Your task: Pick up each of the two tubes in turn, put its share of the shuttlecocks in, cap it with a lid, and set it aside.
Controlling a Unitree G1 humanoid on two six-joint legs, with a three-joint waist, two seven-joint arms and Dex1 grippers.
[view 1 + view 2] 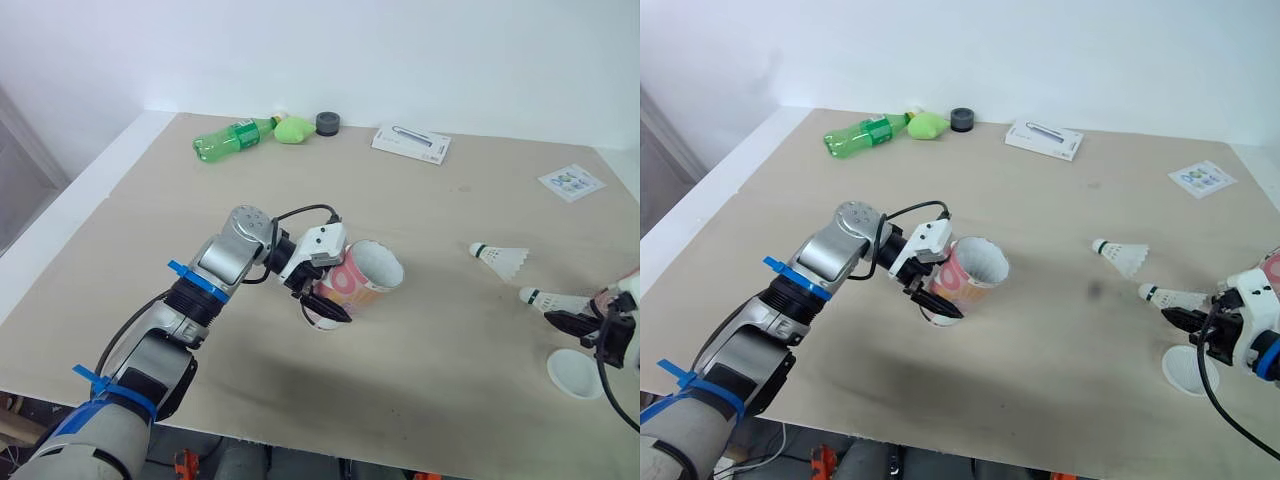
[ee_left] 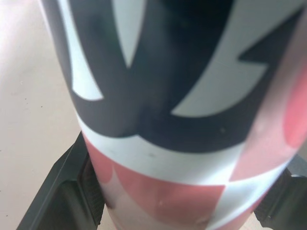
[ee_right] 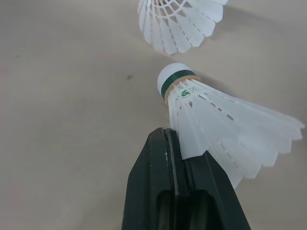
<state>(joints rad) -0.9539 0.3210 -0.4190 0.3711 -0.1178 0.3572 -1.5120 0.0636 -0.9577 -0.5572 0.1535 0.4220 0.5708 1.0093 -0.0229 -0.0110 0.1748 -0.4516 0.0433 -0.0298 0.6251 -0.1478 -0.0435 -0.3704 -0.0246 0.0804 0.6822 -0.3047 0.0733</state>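
Presently, the left gripper (image 1: 330, 303) is clamped on the tube (image 1: 368, 275). Its black fingers (image 2: 60, 191) press on opposite sides of the tube's lower body, as the left wrist view confirms. The tube is pink and white with black markings. It is held tilted, its base at the gripper and its open mouth turned up and toward the robot's right. No shuttlecock could be made out inside the mouth.

The right gripper (image 3: 169, 135) is well to the right of the tube, on the near side. Its fingers are pressed together at the tips, and the edge of the feather skirt of the held shuttlecock (image 3: 225, 129) appears pinched there. That shuttlecock's green-banded cork points toward the tube.

A second shuttlecock (image 1: 500, 257) lies on the table (image 1: 150, 250) between the tube and the table's right edge, somewhat farther back than the held one. Its cork also points toward the tube.

One white lid (image 1: 574, 373) lies flat on the table right of the tube, nearer the front edge than the right gripper and just beside it.

Beyond the tube, near the table's far edge, lie a green bottle (image 1: 232, 137) on its side, a small green object (image 1: 293, 129) and a dark round item (image 1: 328, 123). Farther right along that edge are a white packet (image 1: 411, 143) and a printed card (image 1: 571, 182). All are well apart from the tube.
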